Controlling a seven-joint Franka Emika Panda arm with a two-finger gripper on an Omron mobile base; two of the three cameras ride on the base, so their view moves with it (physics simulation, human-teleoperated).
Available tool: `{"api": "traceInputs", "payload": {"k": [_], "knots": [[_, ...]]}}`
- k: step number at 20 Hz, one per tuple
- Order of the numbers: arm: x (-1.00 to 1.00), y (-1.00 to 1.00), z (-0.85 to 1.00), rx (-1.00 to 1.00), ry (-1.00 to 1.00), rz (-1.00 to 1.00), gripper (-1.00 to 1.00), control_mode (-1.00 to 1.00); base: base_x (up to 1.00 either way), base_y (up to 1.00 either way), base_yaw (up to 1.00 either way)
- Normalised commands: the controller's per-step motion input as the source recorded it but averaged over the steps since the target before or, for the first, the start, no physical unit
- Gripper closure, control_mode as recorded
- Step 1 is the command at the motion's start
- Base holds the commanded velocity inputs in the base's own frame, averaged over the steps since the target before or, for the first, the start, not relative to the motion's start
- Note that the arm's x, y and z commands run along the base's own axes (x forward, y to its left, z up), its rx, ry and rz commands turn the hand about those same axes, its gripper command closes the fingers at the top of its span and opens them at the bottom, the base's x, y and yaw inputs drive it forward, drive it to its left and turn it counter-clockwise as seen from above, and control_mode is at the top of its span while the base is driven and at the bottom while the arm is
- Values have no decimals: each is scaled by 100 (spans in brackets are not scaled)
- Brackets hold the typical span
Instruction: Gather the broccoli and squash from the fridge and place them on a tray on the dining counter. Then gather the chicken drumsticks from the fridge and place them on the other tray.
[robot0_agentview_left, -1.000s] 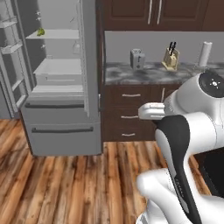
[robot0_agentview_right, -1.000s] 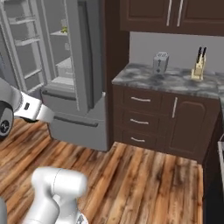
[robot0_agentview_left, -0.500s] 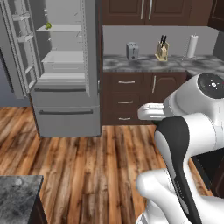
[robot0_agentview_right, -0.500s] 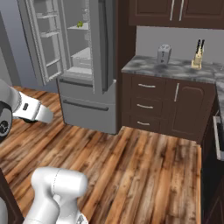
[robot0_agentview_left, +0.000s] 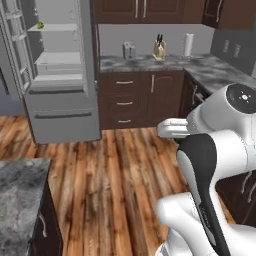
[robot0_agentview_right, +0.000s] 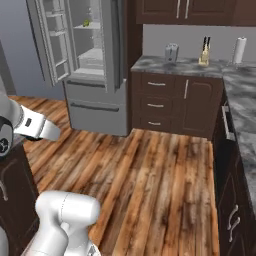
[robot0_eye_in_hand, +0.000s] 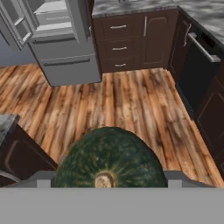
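In the hand view, a round dark green squash (robot0_eye_in_hand: 109, 157) with a pale stem sits between the fingers of my gripper (robot0_eye_in_hand: 107, 180), which is shut on it above the wooden floor. The fridge (robot0_agentview_left: 62, 107) stands at the far left with its upper doors open. A small green broccoli (robot0_agentview_left: 40, 25) lies on its top shelf, also visible as the broccoli (robot0_agentview_right: 86, 22) in the right base view. A corner of the dining counter (robot0_agentview_left: 20, 187) shows at the lower left, grey marbled on a dark base.
A dark cabinet run with drawers (robot0_agentview_left: 125, 102) carries a stone top holding a toaster (robot0_agentview_left: 129, 50), a knife block (robot0_agentview_left: 159, 49) and a paper towel roll (robot0_agentview_left: 188, 44). A dark appliance front with a bar handle (robot0_eye_in_hand: 199, 46) lines the right side. Wooden floor (robot0_agentview_left: 115, 170) lies open between.
The whole picture has shifted as the base moved: the fridge has slid left and farther off, and the dining counter corner has come in at the lower left. The gripper still holds the squash.
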Motion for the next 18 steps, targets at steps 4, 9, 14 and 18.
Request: {"api": "traceInputs", "payload": {"k": [4, 9, 14, 18], "knots": [[0, 0, 0, 0, 0, 0, 100, 100, -100, 4, -29], [0, 0, 0, 0, 0, 0, 100, 100, -100, -1, -23], [0, 0, 0, 0, 0, 0, 100, 100, -100, -20, -20], [0, 0, 0, 0, 0, 0, 100, 100, -100, -64, -18]]}}
